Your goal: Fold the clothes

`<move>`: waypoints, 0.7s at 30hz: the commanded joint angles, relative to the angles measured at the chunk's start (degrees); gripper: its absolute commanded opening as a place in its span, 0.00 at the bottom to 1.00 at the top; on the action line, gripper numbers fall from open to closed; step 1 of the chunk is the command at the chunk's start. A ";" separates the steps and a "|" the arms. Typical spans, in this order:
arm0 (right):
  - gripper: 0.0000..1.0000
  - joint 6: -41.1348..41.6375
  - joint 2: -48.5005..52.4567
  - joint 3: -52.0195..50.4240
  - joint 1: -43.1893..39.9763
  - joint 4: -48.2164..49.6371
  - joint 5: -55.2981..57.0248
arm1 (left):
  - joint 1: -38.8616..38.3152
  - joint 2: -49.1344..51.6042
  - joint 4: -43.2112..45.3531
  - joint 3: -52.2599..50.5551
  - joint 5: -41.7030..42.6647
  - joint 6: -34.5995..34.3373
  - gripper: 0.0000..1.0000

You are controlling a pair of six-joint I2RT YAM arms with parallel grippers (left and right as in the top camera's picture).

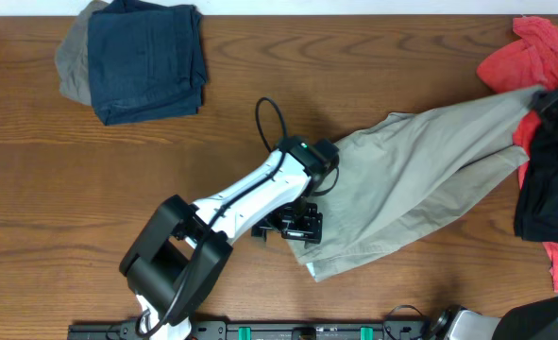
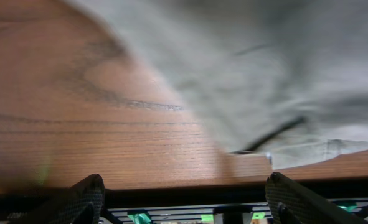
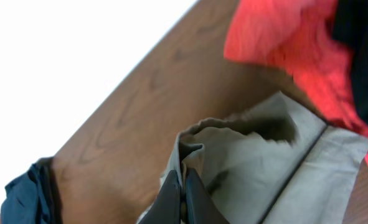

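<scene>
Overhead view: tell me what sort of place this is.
Probably a robot laundry-folding workbench: a brown wooden table, a white-and-black robot arm beside pale khaki-grey cotton shorts, and a folded dark navy garment lying apart.

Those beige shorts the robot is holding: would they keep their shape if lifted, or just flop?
Probably flop: the shorts bunch into soft folds where the right gripper pinches them. They look light, since one pinched edge seems to hold the cloth stretched long across the table. Pushed, they would likely wrinkle and slide, not roll.
</scene>
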 commanded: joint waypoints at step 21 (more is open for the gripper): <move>0.02 -3.37 0.74 7.30 1.14 -5.49 8.26 | -8.22 -13.31 14.88 -8.90 10.67 -4.13 0.93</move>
